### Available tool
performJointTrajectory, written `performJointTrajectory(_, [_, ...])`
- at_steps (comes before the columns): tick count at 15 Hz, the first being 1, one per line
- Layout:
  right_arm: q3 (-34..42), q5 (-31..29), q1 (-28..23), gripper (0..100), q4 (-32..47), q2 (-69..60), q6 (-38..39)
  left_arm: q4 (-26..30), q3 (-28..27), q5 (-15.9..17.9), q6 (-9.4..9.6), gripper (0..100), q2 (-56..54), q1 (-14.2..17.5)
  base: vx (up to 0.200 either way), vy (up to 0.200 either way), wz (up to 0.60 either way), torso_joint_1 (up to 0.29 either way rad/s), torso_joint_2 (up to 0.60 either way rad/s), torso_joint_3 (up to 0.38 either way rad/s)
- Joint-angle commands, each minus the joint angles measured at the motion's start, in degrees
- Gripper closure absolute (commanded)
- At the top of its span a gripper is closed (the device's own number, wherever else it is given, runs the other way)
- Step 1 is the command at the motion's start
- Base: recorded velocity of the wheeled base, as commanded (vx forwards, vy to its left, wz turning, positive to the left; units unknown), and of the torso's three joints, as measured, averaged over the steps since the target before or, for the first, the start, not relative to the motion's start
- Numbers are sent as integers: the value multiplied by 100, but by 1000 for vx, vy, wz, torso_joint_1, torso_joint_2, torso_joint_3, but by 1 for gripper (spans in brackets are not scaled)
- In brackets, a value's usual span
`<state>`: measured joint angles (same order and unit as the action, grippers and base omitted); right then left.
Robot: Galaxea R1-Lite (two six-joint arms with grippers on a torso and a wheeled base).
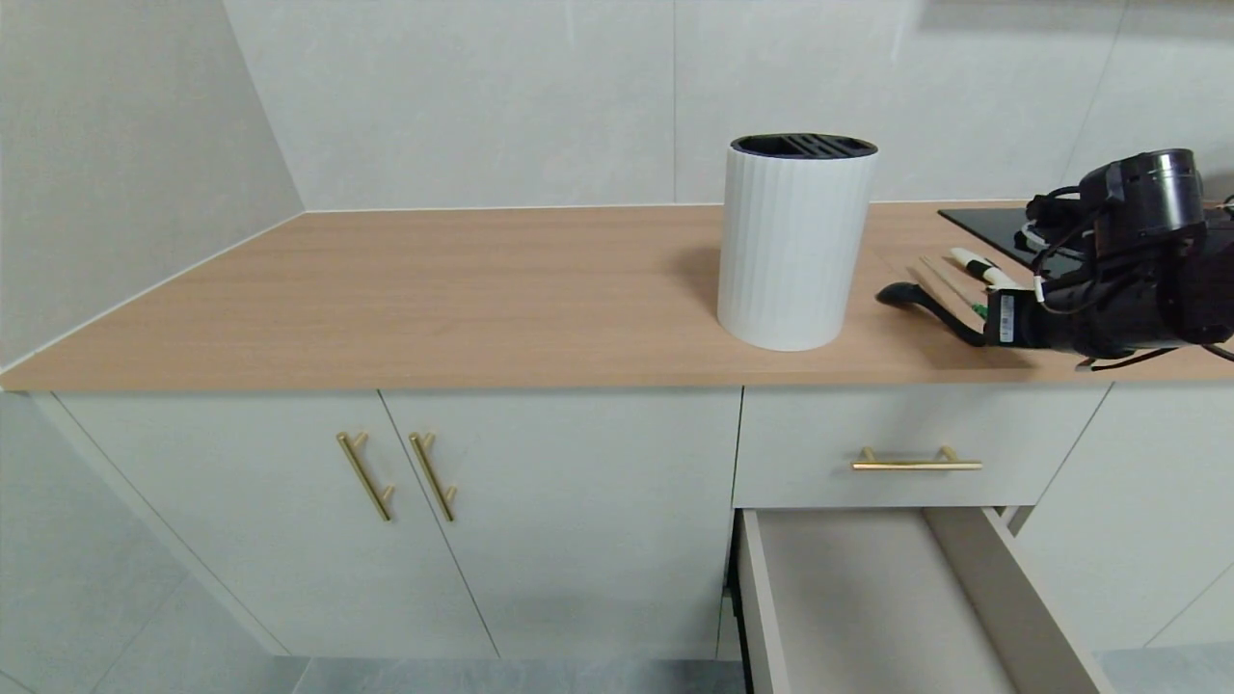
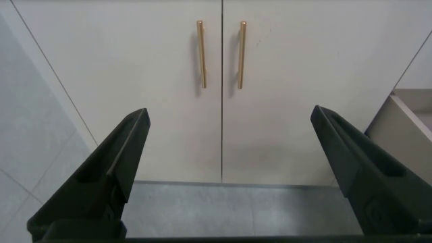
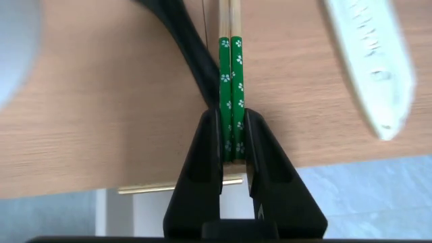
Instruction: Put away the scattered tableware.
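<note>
Head view: a light wooden countertop (image 1: 434, 289) carries a tall white ribbed cylindrical holder with a black slotted top (image 1: 792, 246). To the holder's right lie the scattered pieces: a black plastic spoon with a curved handle (image 1: 911, 296), a pair of pale wooden chopsticks with green flower-printed ends (image 1: 940, 280) and a white-handled knife (image 1: 976, 266), in front of a black glass hob (image 1: 993, 231).

The right gripper (image 1: 998, 323) sits at the counter's front edge, its fingers (image 3: 202, 155) closed narrow on the green ends of the chopsticks, one finger on each side. The two sticks lie side by side, pointing away across the wood; whether they rest on it or are slightly lifted I cannot tell. The black spoon's handle runs just beside them, and the knife lies apart on the other side.

Below the counter, a beige drawer (image 1: 762, 598) stands pulled open under a shut one with a gold bar handle (image 1: 916, 464).

The left gripper (image 2: 228, 118) hangs low with its fingers spread wide, holding nothing, facing two white cabinet doors (image 2: 155, 101) with upright gold handles (image 2: 201, 54).
</note>
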<state>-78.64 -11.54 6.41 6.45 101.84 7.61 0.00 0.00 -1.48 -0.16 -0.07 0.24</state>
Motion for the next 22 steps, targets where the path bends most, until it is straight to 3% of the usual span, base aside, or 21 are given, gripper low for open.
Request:
performJointTrajectory(1, [218, 56, 0, 100, 6, -665, 276, 0, 0, -2, -2, 0, 7, 2, 0, 0, 0, 0, 0, 0])
performJointTrajectory(6, [1404, 996, 36, 100, 137, -2476, 320, 0, 0, -2, -2, 0, 7, 2, 0, 0, 0, 0, 0, 0])
performJointTrajectory(7, [1835, 1603, 79, 100, 638, -3399, 259, 0, 0, -2, -2, 0, 7, 2, 0, 0, 0, 0, 0, 0])
performJointTrajectory(9, [2090, 2200, 97, 100, 884, -3891, 30, -9, 0, -2, -2, 0, 7, 2, 0, 0, 0, 0, 0, 0])
performJointTrajectory(10, [2424, 2780, 97, 100, 1139, -4322, -444, -9, 0, -2, -11, 0, 7, 2, 0, 0, 0, 0, 0, 0])
performJointTrajectory(12, [2608, 3009, 431, 100, 1614, -4366, -928, 0, 0, -2, -2, 0, 7, 2, 0, 0, 0, 0, 0, 0])
performJointTrajectory(16, [3021, 3255, 1222, 100, 1913, -3724, -963, 0, 0, -2, -11, 0, 7, 2, 0, 0, 0, 0, 0, 0])
performJointTrajectory(22, [3144, 3185, 1248, 100, 1904, -2643, -1042, -9, 0, -2, -2, 0, 7, 2, 0, 0, 0, 0, 0, 0])
